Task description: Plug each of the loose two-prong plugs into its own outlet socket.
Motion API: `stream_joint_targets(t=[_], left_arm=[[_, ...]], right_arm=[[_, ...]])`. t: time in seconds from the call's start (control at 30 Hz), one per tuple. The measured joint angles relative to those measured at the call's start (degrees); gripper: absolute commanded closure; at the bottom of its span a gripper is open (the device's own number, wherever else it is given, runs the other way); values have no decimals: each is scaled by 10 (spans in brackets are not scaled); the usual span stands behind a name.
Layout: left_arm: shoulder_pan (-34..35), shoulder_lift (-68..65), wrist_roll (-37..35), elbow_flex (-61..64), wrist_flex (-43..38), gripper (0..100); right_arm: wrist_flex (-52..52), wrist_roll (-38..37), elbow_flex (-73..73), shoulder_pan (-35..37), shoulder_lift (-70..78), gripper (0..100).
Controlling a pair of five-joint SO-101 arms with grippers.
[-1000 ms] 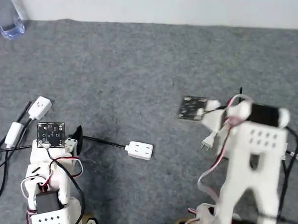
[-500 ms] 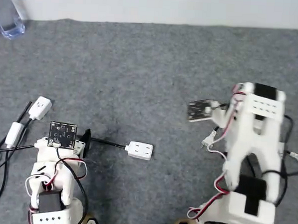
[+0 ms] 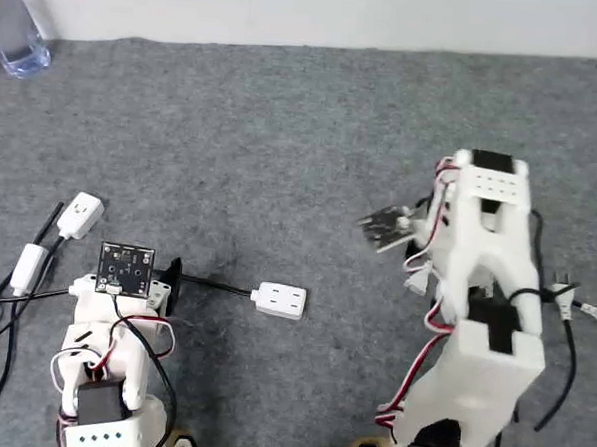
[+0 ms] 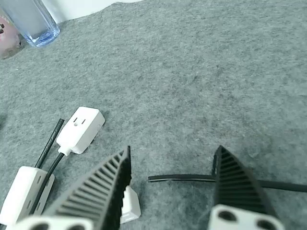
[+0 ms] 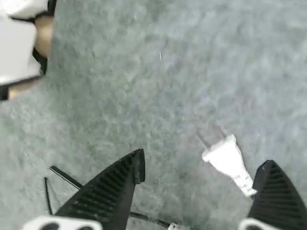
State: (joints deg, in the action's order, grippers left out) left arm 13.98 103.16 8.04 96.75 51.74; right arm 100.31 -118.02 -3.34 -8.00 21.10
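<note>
- The right gripper (image 5: pixel 192 191) has its two black fingers (image 5: pixel 112 189) wide apart and holds nothing.
- In the right wrist view a white two-prong plug (image 5: pixel 225 158) lies on the grey surface in the gap between these fingers. It is nearer to one finger, and I cannot tell if it touches it.
- In the high view this plug (image 3: pixel 417 281) is right of the centre, just beside the left edge of the right arm (image 3: pixel 480 293), which partly covers it.
- A second plug (image 3: pixel 560 293) lies near the right edge of the high view, on the other side of the same arm. Its black cord runs toward the front.
- The left gripper (image 4: pixel 170 187) also has its fingers (image 4: pixel 108 187) spread apart, with nothing clamped.
- A thin black cable (image 4: pixel 182 178) lies on the surface and passes across the gap between them.
- In the high view this cable (image 3: pixel 210 283) goes from the left arm (image 3: pixel 111 354) in the lower left to a white outlet socket (image 3: pixel 279 300) a little left of the centre.
- A square outlet socket (image 3: pixel 81 215) lies at the left, above the left arm. In the left wrist view it (image 4: pixel 81 128) is beyond the fingers.
- Two long white socket blocks (image 3: pixel 28 266) lie near the left edge, among black cables.
- The grey table cover (image 3: pixel 283 133) is under all these things.
- A clear bottle (image 3: pixel 13 28) stands in the upper left corner.
</note>
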Motion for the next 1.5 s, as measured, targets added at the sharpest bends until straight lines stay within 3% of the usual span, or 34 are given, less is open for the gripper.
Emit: stream_joint_targets(t=[0.27, 0.53, 0.83, 1.37, 1.5], left_arm=[[0, 0, 0, 0, 11, 739], [0, 0, 0, 0, 11, 739], [0, 0, 0, 0, 11, 739], [-4, 0, 0, 0, 14, 739], [-4, 0, 0, 0, 14, 739]], right_arm=[[0, -91, -46, -32, 74, 664], [0, -117, -105, -33, 151, 951], [0, -113, -118, -33, 173, 978], [0, 87, -118, 113, 173, 990], [0, 123, -118, 105, 149, 987]])
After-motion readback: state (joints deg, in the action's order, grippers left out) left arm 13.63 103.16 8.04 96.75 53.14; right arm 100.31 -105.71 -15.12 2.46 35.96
